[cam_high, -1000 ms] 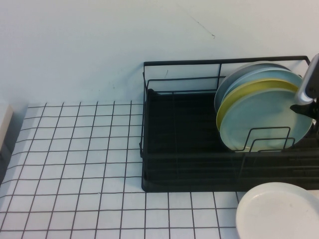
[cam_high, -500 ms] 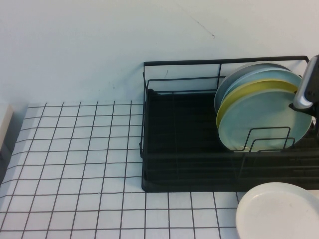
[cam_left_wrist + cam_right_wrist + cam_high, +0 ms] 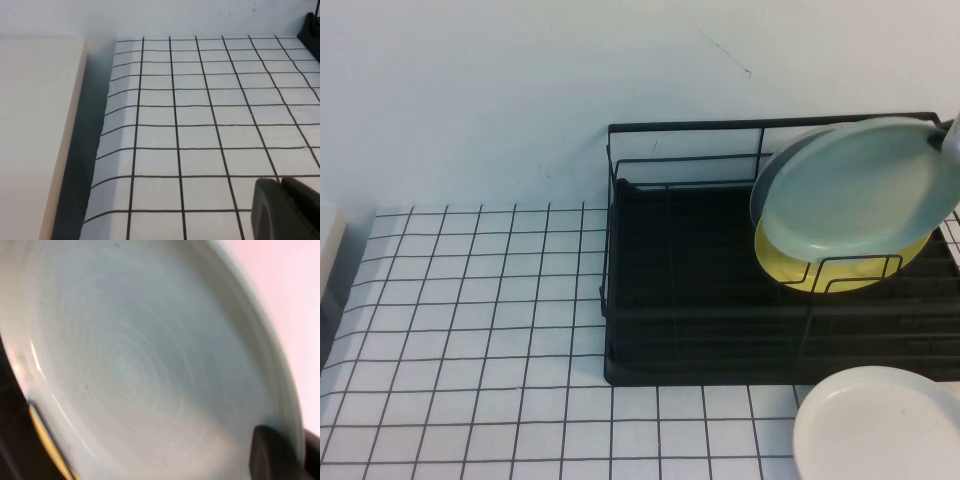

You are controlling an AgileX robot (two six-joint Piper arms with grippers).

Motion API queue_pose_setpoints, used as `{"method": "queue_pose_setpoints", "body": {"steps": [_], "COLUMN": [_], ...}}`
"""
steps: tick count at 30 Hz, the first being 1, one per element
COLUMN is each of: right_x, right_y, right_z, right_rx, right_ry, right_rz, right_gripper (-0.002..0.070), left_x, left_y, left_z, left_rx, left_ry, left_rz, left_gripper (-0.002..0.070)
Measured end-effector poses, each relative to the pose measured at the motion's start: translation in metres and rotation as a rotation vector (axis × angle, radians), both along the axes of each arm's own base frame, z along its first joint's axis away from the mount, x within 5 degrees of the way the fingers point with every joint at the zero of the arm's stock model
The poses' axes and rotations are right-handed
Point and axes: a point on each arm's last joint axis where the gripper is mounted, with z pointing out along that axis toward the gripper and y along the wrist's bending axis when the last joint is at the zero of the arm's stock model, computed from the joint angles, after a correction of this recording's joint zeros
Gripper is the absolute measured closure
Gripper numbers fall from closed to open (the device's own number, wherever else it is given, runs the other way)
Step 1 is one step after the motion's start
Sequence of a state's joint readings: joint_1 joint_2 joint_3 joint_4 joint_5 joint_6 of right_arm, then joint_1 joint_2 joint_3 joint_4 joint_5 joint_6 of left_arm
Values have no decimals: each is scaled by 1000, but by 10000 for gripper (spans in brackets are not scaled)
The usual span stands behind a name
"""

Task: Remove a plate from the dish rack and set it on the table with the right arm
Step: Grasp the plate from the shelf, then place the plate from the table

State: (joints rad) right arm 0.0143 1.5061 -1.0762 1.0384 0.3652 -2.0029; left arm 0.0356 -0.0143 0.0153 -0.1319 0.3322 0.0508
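The plate [image 3: 855, 190], pale mint green, hangs tilted above the right end of the dish rack [image 3: 720, 300]; a second ago it stood upright in the wire dividers at the front of the stack, so it has now been lifted clear of its slot. The right pincer [image 3: 280, 460] grips its rim at the high view's right edge, one dark fingertip [image 3: 272, 452] lying on the plate's face in the right wrist view. The extraction step appears nearly done; transfer to the table [image 3: 480, 330] remains. Plates counted: one mint held, one yellow plate [image 3: 840, 270] left upright in the rack with at least one grey-blue plate [image 3: 770, 180] behind it, one white plate [image 3: 880, 425] lying on the table. The left pincer [image 3: 287, 207] hovers over bare grid, well apart from the rack, its jaws seemingly together.
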Motion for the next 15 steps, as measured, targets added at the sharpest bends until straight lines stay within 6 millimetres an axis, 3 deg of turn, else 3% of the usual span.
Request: {"method": "queue_pose_setpoints", "body": {"steps": [7, 10, 15], "right_x": [-44, -73, -116], "right_y": [4, 4, 1], "right_z": [61, 86, 91], "right_rx": [204, 313, 381], "right_ry": [-85, -71, 162], "right_rz": [-43, -81, -202], "right_gripper": [646, 646, 646], "left_x": [0, 0, 0], "left_y": [0, 0, 0], "left_z": [0, 0, 0], "left_rx": [0, 0, 0], "left_ry": [0, 0, 0], "left_rz": [0, 0, 0], "left_gripper": [678, 678, 678]}}
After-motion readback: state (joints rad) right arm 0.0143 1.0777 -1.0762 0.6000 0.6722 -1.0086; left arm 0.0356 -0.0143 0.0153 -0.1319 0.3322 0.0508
